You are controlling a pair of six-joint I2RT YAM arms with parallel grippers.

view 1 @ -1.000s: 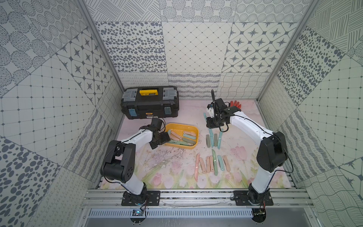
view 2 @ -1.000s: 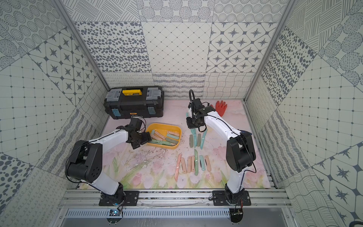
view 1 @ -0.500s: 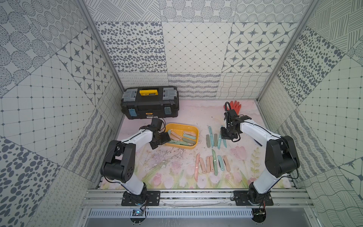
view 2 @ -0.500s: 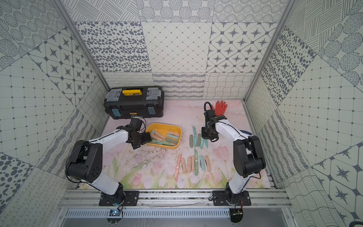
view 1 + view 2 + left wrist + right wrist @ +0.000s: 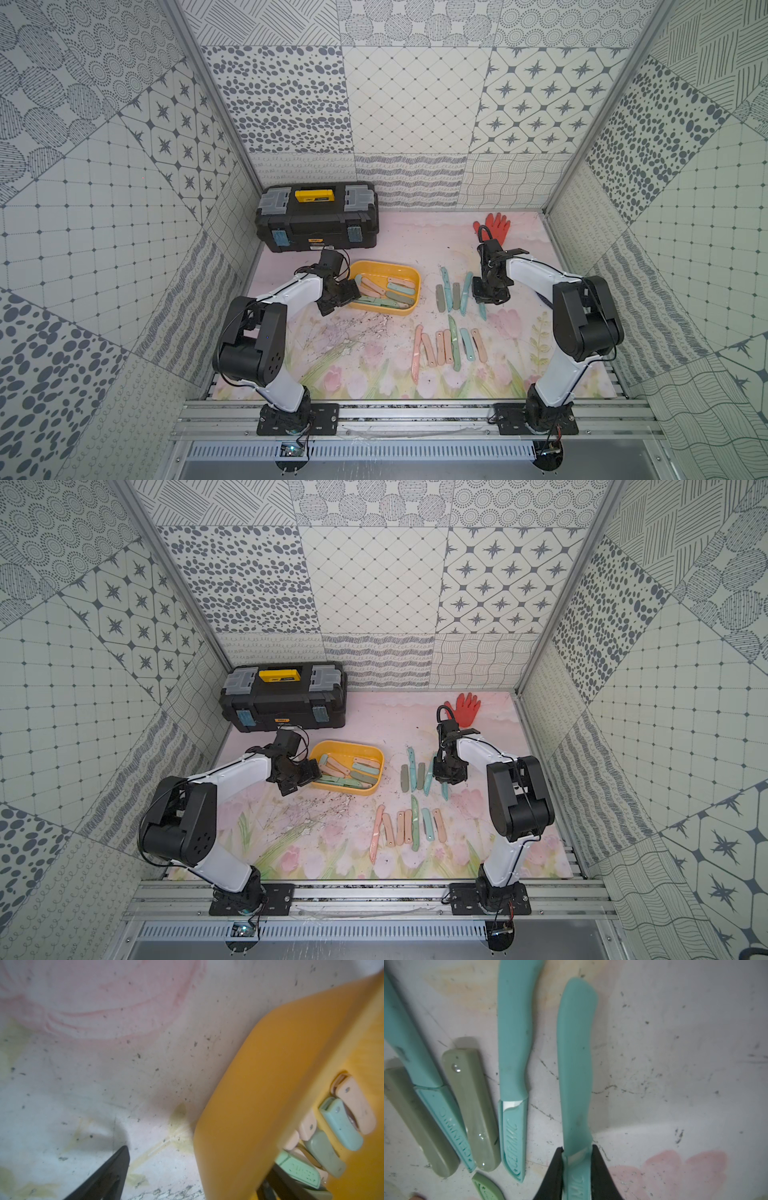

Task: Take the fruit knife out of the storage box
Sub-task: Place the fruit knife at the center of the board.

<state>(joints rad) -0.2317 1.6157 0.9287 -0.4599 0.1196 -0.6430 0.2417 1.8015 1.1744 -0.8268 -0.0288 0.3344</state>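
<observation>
From my remote station I see the right pincer (image 5: 577,1152) clenched on a teal fruit knife (image 5: 575,1059), gripping it where the handle meets the sheath marked with raised lettering. The knife is out of the yellow storage box (image 5: 386,266) and well apart from it, low over the floral desk (image 5: 365,365) at the right end of the far row of knives (image 5: 451,291). I cannot tell whether it touches the surface. Just beside it lie another teal sheathed knife (image 5: 512,1043) and two olive folded ones, side by side. A second row of knives (image 5: 446,349), pink, green and teal, lies nearer to me. My left pincer (image 5: 338,297) is released, its jaws wide and straddling the left end wall of the box. In the left wrist view one finger (image 5: 116,1165) is outside over the desk and the other is inside. Several folded knives (image 5: 386,291) lie in the box. A black toolbox (image 5: 318,224) stands behind it, and a red glove (image 5: 494,226) lies at the back right.
</observation>
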